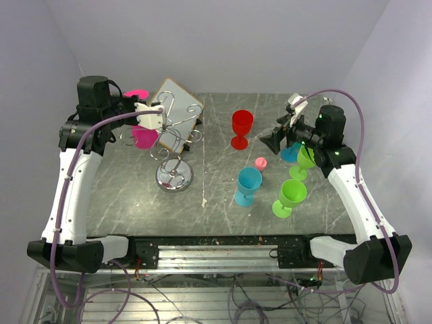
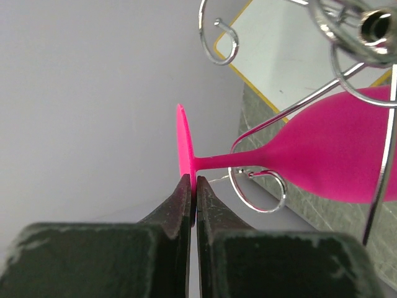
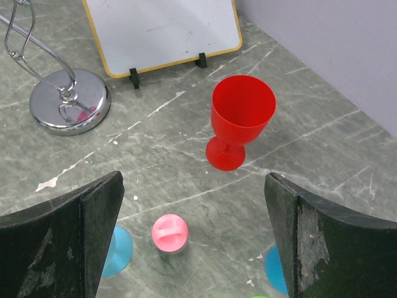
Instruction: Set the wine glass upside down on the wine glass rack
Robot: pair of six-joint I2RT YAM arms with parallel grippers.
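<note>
A: Left gripper (image 2: pixel 193 183), what's it got?
B: Jaws squeezed almost together on the edge of the pink wine glass (image 2: pixel 335 155) foot. Thin bite, just the disc's edge. Right gripper (image 3: pixel 193 186) is spread wide and holds nothing, hovering over the table (image 1: pixel 216 202) near the red glass (image 3: pixel 242 118).
A: Where's the glass?
B: At the rack (image 1: pixel 174 138), back left of the table. Its stem passes through a curled wire hook. The bowl is on the post side and the foot on the gripper side. I can't tell whether the wire is carrying any weight.
A: Risks?
B: The edge pinch is the main one. If the glass twists, the foot could slip out of the jaws before the hook has it. If the jaws let go with the foot not seated over the wire, the glass could slide out and drop. Pushing sideways with the stem against the hook could also tip the rack, since it only stands on its round base.
A: Anything nearby?
B: The white board (image 3: pixel 161 31) stands just behind the rack, so a tipping rack or a falling glass would likely hit it.
</note>
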